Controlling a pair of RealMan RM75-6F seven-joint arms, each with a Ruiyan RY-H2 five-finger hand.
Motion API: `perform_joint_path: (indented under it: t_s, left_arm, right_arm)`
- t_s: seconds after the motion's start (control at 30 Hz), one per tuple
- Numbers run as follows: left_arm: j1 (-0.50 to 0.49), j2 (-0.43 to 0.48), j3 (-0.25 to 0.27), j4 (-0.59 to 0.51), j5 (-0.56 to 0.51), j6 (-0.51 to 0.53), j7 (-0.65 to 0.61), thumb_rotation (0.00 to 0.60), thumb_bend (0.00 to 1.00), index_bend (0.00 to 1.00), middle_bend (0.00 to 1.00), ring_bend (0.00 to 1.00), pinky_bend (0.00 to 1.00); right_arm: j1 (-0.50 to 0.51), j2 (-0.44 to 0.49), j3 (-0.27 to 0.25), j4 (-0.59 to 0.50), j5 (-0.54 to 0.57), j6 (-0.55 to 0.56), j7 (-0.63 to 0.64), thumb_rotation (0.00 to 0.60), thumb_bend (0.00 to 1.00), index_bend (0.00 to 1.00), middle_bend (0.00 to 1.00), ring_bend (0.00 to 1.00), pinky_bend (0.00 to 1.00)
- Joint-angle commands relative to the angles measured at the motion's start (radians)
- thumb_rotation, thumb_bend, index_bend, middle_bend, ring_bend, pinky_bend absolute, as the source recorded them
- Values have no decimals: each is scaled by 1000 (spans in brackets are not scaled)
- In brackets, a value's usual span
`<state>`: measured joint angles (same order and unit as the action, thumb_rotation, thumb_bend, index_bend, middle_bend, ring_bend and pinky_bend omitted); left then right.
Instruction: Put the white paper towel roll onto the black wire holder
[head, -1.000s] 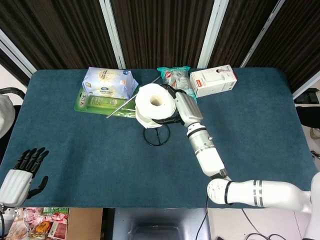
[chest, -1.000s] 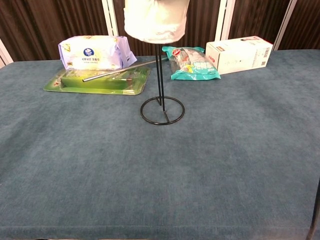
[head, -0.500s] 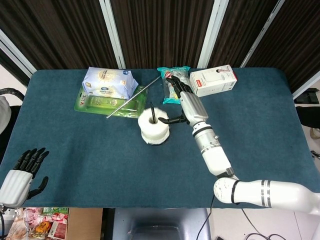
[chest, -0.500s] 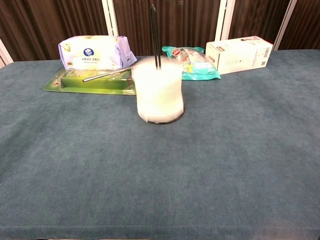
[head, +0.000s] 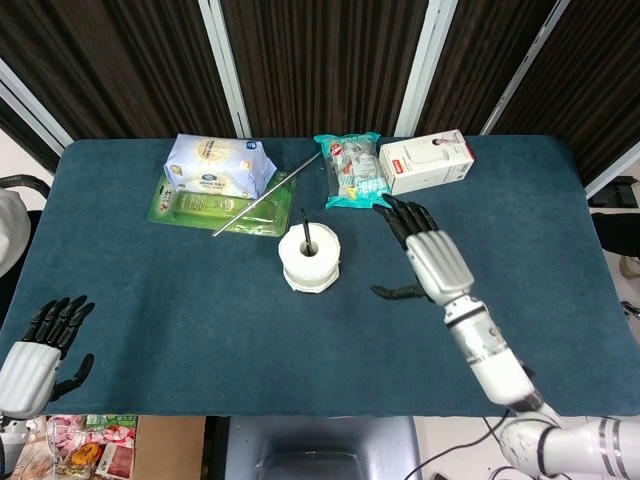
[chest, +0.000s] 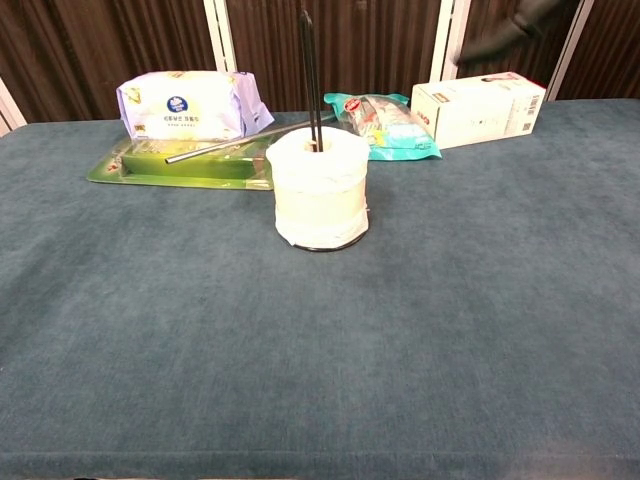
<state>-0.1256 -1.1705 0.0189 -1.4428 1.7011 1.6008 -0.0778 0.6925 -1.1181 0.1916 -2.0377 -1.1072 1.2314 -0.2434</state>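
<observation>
The right hand (head: 430, 252) hangs released, fingers spread, beside the paper towel roll (head: 309, 257) seated on the wire holder (chest: 307, 70), above the blue counter (head: 180, 300).

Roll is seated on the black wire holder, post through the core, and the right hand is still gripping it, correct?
Not quite. The white paper towel roll is seated on the black wire holder, post through its core, but the right hand is not gripping it: the head view shows it apart from the roll, fingers spread, holding nothing.

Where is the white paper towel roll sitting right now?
The white paper towel roll sits upright on the black wire holder, mid-table in both views, just in front of the green tray and left of the open right hand.
</observation>
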Motion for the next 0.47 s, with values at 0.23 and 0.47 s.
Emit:
perform_joint_path:
  t_s: [0.23,0.47]
  left_arm:
    - [0,-8,-4,5,5,8,10,600,460,0,31,5,81]
    - [0,-17,1,3,17,7,38,600,459,0,30,5,79]
  right_arm:
    - [-532,-103,-394,352,-445,398,-29,600,195,0,0,0,0]
    - [-540,-107,-348,361,-433,360,-28,600,196,0,0,0,0]
